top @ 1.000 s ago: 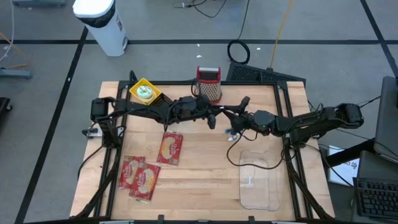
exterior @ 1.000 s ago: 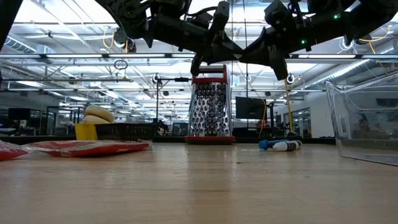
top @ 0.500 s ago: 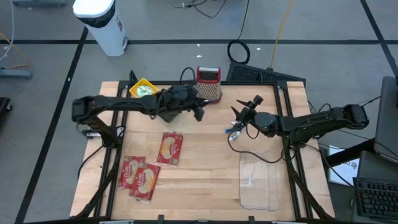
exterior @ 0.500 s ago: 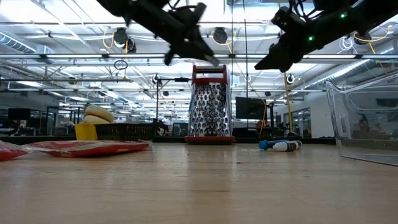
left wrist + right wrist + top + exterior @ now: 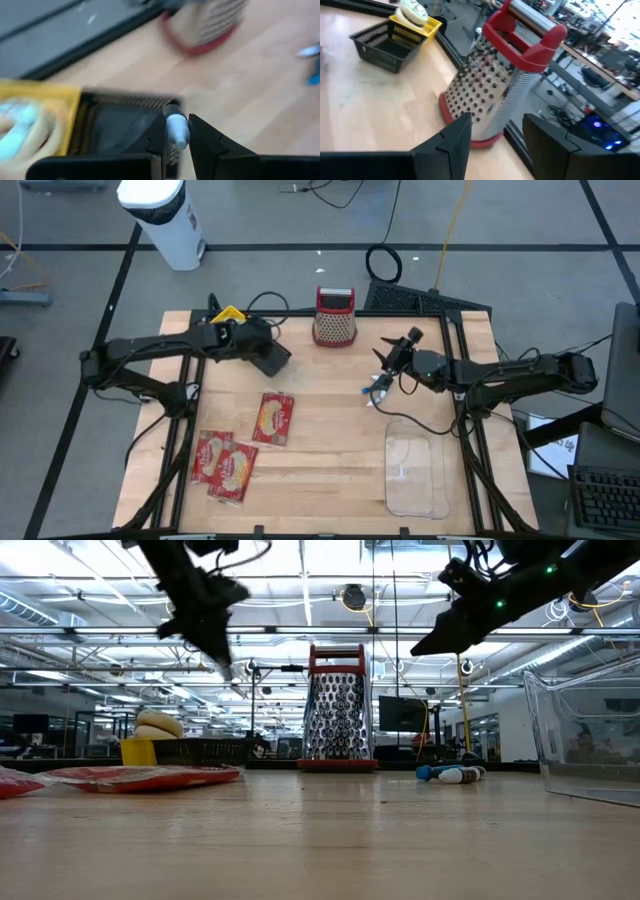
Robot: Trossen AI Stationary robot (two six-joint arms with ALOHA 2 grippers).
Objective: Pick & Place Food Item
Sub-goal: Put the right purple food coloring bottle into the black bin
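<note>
Wood counter (image 5: 330,470) on a grey floor, big workshop w/ ceiling lights behind.

L claw (image 5: 274,360) hangs above the counter's back-left part, angled down. Its fingers are nearly closed, pinching a small pale cylinder (image 5: 176,131) at the tips; can't tell what it is. Directly below it in the left wrist view is a black mesh basket (image 5: 120,125), and touching that a yellow tray (image 5: 228,313) w/ a pale bun (image 5: 412,9) in it. Further out, at back centre, a red-handled box grater (image 5: 335,320) stands upright.

R claw (image 5: 388,352) is also up in the air, right of the grater, pointing toward it roughly level. Fingers are apart w/ a clear gap and nothing between them. On the counter just under it lie a couple of blue-and-white pens (image 5: 372,393). A clear plastic tub (image 5: 415,475) sits at front right, well apart from both claws.

Food items are red flat packets: one (image 5: 274,418) lies mid-left, and two more (image 5: 225,463) overlap nearer the front-left corner. All are flat on the wood; neither claw touches them.
</note>
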